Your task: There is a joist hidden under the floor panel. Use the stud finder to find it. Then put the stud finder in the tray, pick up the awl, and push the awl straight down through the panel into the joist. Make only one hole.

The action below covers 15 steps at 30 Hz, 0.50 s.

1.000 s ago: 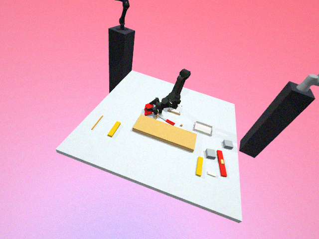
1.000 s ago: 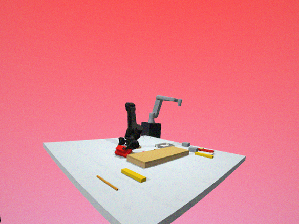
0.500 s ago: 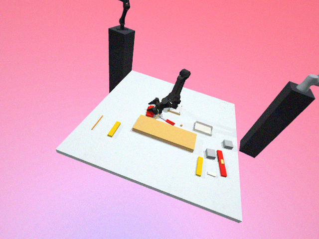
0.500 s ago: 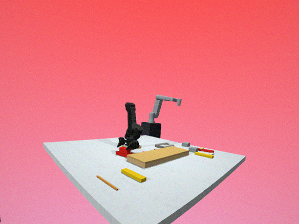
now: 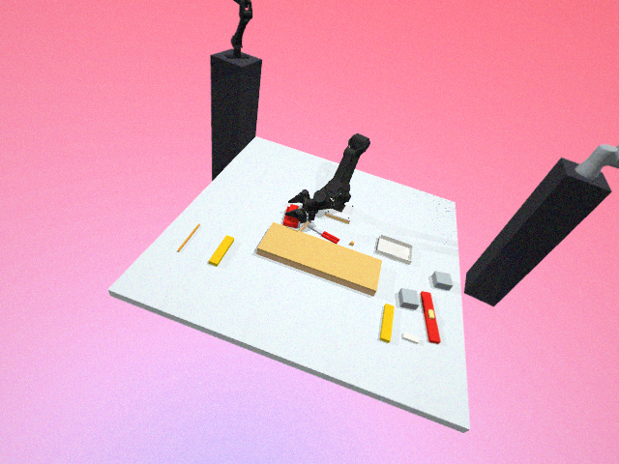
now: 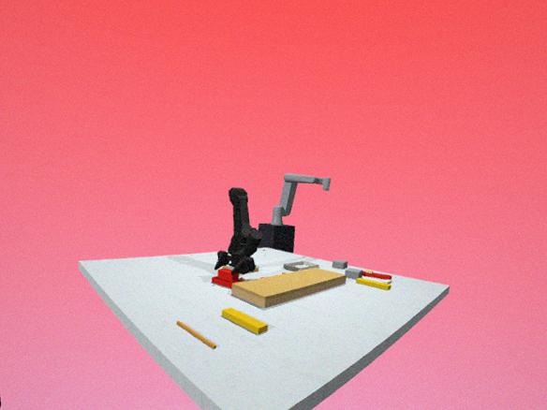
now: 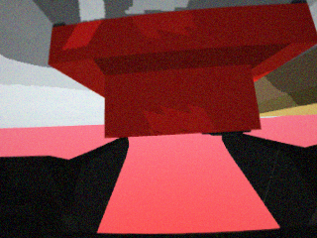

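pink and red tones are filling the background, fading toward lilac below the pale table (image 5: 300,309) (image 6: 322,344) (image 7: 40,106). the stud finder (image 5: 291,217) (image 6: 227,276) (image 7: 180,99), a red stepped block, is resting on the table just beside one end of the tan floor panel (image 5: 319,259) (image 6: 289,286) (image 7: 299,110), its broad part sitting low and its narrower part standing up as a grip. it is looking rigid and probably light, with flat faces that could be sliding or twisting under a lopsided pinch; the upright sides of that narrower part are offering the best hold, squeezed evenly near the middle. nothing about it is suggesting softness, though a knock on the wide base could be skewing it. the black arm (image 5: 343,174) (image 6: 240,217) is reaching down over the table from its raised elbow, the wrist folding low and the tool (image 5: 288,207) (image 6: 225,270) (image 7: 174,137) hanging by the block. its two fingers are standing wide apart and gripping nothing; whether either is touching the red sides, i cannot tell. the red-handled awl (image 5: 330,237) is lying behind the panel, and the tray (image 5: 393,257) (image 6: 293,268) is waiting well apart from the stud finder, so lining up and closing squarely is seeming the next need.
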Each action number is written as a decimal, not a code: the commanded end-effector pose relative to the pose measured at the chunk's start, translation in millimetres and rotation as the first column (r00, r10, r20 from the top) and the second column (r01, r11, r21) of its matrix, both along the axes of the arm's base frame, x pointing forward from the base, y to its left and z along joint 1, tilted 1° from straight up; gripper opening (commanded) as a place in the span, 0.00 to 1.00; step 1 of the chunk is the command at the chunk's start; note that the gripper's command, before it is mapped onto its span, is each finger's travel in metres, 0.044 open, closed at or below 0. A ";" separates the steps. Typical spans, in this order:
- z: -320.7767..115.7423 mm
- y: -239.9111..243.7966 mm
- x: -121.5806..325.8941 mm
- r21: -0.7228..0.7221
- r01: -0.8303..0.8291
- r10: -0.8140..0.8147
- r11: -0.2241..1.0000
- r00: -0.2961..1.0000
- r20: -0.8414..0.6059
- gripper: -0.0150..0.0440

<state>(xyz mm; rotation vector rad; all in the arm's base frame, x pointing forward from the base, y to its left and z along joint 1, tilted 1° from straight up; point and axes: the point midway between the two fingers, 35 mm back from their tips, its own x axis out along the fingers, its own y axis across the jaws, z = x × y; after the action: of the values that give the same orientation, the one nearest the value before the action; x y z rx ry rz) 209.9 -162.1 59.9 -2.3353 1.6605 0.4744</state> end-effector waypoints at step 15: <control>6.5 13.5 -3.7 0.001 0.005 -0.005 1.000 1.000 0.003 1.00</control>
<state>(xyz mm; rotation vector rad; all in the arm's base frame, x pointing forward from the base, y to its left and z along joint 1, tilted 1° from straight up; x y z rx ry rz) 206.7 -150.7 63.9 -2.3311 1.6595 0.4793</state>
